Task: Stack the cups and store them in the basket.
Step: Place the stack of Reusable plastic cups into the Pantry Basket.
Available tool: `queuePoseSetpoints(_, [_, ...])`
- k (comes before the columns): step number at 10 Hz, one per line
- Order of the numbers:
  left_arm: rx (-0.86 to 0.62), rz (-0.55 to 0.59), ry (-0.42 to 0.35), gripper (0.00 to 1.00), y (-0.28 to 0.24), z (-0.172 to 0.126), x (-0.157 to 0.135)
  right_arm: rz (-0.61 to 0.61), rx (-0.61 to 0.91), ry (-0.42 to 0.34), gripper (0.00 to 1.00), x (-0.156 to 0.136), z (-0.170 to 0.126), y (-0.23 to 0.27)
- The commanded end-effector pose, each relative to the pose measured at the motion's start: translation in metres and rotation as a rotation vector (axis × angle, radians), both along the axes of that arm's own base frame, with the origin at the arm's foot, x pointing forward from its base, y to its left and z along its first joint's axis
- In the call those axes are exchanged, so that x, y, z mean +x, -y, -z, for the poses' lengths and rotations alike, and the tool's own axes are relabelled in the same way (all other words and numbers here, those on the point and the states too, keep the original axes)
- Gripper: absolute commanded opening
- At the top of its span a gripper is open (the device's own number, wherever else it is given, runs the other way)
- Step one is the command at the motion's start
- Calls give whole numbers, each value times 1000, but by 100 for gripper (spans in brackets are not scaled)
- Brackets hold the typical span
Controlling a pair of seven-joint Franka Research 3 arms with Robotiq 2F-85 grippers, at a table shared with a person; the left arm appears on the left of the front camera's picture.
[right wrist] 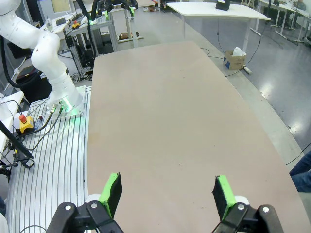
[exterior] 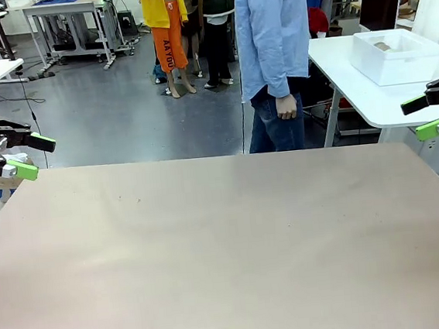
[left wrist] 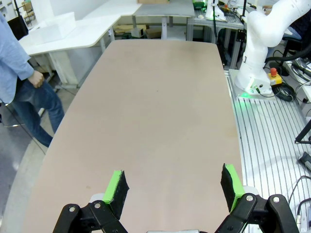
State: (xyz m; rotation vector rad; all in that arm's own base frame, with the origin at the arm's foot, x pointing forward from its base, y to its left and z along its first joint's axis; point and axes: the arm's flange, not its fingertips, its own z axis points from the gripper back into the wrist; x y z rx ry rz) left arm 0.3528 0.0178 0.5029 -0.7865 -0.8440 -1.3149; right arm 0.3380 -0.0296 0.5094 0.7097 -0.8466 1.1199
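- The left gripper [exterior: 26, 156] sits at the left edge of the front view, its jaws spread wide with nothing between them; in the left wrist view the same gripper [left wrist: 174, 187] shows two green pads far apart at the bottom of the frame, bare tabletop between them.
- The right gripper [exterior: 423, 117] sits at the right edge of the front view, jaws likewise wide and empty; in the right wrist view the gripper [right wrist: 166, 191] rises from the bottom edge with its green pads well apart.
- The basket [exterior: 396, 56], a white rectangular bin, stands in the upper right of the front view on a white side table [exterior: 351, 82], well apart from both grippers; something tan-brown shows inside it, too small to tell what it is.
- In the left wrist view a white box shape [left wrist: 54, 26] in the upper left, on that white table, may be the basket.
- The worktop [exterior: 228, 249], a plain beige-brown surface, spans the lower half of the front view.
- A person in a light blue shirt and jeans [exterior: 275, 58] stands at the far side of the worktop, upper centre, one hand [exterior: 286, 107] hanging at the hip.
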Motion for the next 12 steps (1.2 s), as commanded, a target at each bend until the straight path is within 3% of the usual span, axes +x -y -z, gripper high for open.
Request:
queuePoseSetpoints(1, [-4, 3, -7, 100, -1, -3, -1, -9, 18, 15, 100, 3, -2, 1])
queuePoseSetpoints(12, [-4, 3, -7, 100, -1, -3, -1, -9, 18, 15, 100, 3, -2, 1])
